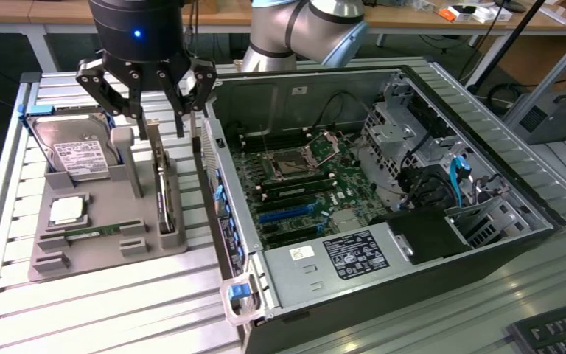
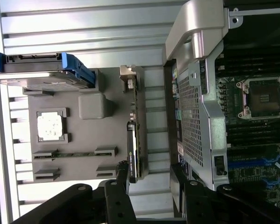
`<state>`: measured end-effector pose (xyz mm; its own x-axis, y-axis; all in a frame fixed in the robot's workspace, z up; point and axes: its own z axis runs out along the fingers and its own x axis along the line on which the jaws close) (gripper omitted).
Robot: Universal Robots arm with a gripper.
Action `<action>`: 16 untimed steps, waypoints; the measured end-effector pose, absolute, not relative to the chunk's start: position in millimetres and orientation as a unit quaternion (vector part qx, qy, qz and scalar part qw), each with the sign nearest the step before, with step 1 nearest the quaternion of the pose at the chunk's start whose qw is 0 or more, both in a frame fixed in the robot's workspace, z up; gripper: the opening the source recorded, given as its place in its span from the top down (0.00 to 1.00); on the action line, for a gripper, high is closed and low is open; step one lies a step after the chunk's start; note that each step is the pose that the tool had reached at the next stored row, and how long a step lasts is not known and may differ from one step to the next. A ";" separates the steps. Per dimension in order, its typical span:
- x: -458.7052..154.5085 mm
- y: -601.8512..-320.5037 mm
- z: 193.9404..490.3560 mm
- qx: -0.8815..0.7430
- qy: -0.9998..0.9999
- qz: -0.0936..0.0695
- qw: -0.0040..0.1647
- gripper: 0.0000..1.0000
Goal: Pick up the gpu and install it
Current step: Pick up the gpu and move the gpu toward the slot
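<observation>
Plainly, the gpu point(image 1: 164, 193) stands on edge in a slot of the grey moulded tray point(image 1: 116, 195). The wrist view shows its silver end bracket point(image 2: 129, 80) edge-on. In the exterior view the open computer case point(image 1: 362, 310) lies at its three o'clock. The black hand point(image 1: 160, 122) hangs above it, fingers spread, grasping nothing.

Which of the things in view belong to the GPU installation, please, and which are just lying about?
In the job: gpu, standing on edge in the grey holder; open end effector above it; open computer case.
Lying about: hard drive; processor; RAM stick; keyboard.
</observation>
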<state>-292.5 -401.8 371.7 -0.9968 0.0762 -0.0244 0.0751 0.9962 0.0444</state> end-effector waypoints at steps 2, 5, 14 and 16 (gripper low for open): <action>-292.5 -401.8 370.7 0.038 0.999 0.022 0.013 0.52; -292.5 -401.8 370.2 0.038 0.999 0.022 0.013 0.52; -292.5 -401.8 368.5 0.038 0.999 0.022 0.013 0.52; -292.5 -401.8 367.1 0.038 0.999 0.022 0.013 0.52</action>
